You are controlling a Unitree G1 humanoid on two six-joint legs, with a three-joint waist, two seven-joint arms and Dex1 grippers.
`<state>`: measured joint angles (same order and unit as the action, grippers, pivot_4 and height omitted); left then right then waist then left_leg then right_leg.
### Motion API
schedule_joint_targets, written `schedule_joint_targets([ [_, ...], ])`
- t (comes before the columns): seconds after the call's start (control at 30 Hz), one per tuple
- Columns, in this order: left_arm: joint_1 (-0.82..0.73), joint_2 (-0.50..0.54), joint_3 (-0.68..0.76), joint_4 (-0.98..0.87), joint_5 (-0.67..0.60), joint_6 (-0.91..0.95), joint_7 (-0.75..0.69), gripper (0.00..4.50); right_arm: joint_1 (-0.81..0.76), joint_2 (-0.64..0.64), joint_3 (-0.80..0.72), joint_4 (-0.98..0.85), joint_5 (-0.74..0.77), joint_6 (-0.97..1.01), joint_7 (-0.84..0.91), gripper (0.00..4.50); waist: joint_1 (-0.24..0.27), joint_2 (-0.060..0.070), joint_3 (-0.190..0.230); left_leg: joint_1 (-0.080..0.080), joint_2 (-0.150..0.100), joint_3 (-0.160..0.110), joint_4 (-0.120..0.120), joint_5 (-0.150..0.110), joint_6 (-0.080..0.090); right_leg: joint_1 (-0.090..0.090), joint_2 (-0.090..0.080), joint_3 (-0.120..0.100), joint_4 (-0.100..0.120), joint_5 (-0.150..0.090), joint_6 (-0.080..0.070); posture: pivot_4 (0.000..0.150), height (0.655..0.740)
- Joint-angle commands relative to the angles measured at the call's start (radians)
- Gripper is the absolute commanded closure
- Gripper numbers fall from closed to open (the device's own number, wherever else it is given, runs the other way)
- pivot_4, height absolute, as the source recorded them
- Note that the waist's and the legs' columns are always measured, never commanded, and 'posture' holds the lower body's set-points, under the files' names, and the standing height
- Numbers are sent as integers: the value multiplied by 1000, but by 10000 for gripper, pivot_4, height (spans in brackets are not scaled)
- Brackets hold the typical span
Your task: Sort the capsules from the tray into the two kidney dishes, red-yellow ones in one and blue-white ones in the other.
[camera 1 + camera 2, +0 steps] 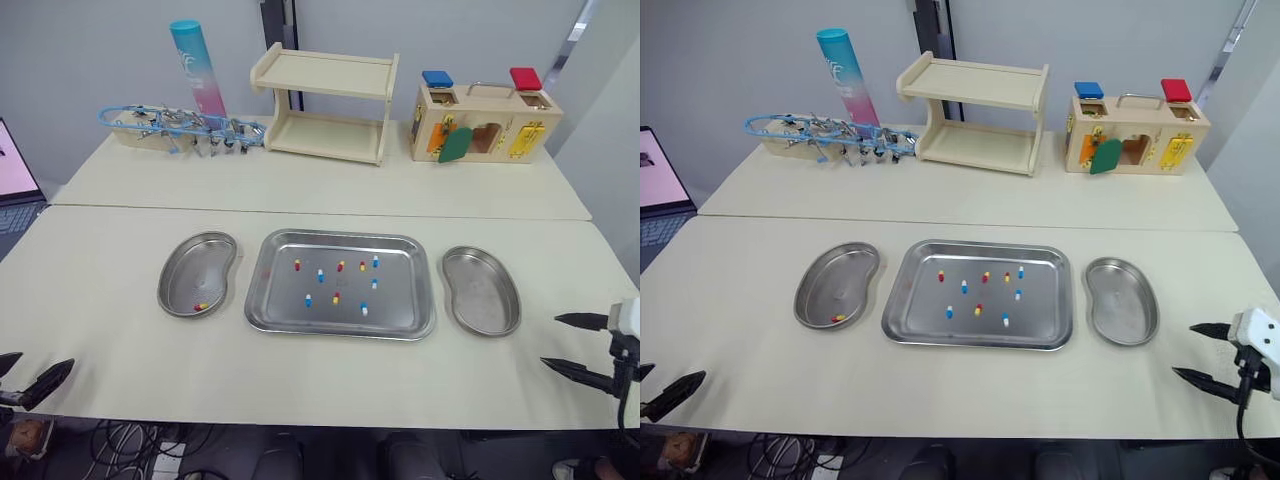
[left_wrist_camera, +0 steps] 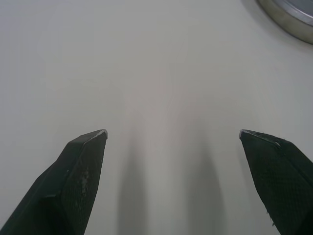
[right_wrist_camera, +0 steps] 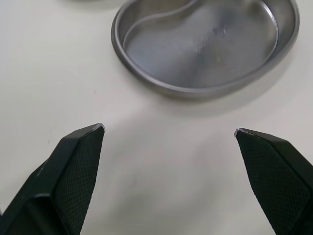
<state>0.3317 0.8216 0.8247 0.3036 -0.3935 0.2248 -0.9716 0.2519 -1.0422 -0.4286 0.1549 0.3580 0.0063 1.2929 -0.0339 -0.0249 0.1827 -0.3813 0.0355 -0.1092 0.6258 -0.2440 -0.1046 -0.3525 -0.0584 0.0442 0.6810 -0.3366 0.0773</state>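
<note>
While the right wrist view shows the right kidney dish [image 3: 205, 44], the head view adds capsules [image 1: 336, 298] in the tray [image 1: 400, 300] and a red-yellow capsule [image 1: 201, 306] in the left kidney dish [image 1: 190, 265]; left gripper [image 2: 173, 133] and right gripper [image 3: 169, 128] gape wide, empty

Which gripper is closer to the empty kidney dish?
Right. The right gripper is just off the empty kidney dish, on the robot's side; the left gripper is beyond the tray and the other dish.

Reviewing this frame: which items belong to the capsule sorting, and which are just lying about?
Job: tray, capsules, left kidney dish (one red-yellow capsule inside), right kidney dish, left gripper, right gripper, both open.
Lying about: wooden shelf, lock box, blue tube, blue rack, laptop.
</note>
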Motion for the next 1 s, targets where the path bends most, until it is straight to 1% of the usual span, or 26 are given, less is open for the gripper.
schedule_joint_targets([
  [0.03,8,8,-2,-37,-13,-15,1,87,-11,-31,-39,113,-33,-106,33,0,-1,0,0,0,0,0,0,0,0,0,0,0,0,0,0,1500,7400],
  [0.3,25,3,-27,-76,-8,-14,9,87,-77,-46,-22,259,-48,-220,83,0,-10,0,0,1,0,1,-1,0,0,0,0,0,0,0,0,1500,7400],
  [0.4,38,2,-15,-88,-11,-4,20,87,-72,-48,-28,236,-34,-245,115,0,-12,1,0,1,0,1,0,0,0,0,0,1,0,0,0,1500,7400],
  [0.5,52,0,-11,-90,-11,-6,26,87,-45,-12,-31,87,11,-211,106,0,-15,1,0,1,0,1,-1,0,0,0,0,1,0,0,0,1500,7400],
  [0.67,74,-15,-34,-145,0,-36,36,87,-4,52,9,-210,113,-63,63,0,-15,1,0,1,1,1,-1,0,0,1,1,1,0,0,0,1500,7400],
  [0.73,79,-13,-39,-171,1,-40,30,87,-4,100,90,-356,99,-51,14,0,-13,1,0,1,1,0,-1,0,0,1,1,0,0,0,0,1500,7400],
  [0.8,78,-14,-38,-182,5,-51,38,87,-44,168,212,-459,40,-51,-57,0,-14,-1,-1,1,2,0,-1,0,0,1,2,0,0,0,0,1500,7400],
  [0.83,80,-6,-39,-179,26,-68,51,87,-75,203,270,-504,30,-12,-98,0,-14,-1,-1,1,3,0,-1,0,0,1,3,0,0,0,0,1500,7400],
  [0.93,94,5,-40,-204,19,-47,36,87,-149,311,407,-570,-17,56,-205,0,-16,0,-1,1,4,0,-1,0,-1,0,3,0,0,0,-1,1500,7400],
  [1.0,100,2,-32,-234,4,-28,35,87,-174,365,463,-583,-45,82,-262,0,-14,-1,-1,0,4,0,-1,0,-1,0,3,0,0,0,-1,1500,7400],
])
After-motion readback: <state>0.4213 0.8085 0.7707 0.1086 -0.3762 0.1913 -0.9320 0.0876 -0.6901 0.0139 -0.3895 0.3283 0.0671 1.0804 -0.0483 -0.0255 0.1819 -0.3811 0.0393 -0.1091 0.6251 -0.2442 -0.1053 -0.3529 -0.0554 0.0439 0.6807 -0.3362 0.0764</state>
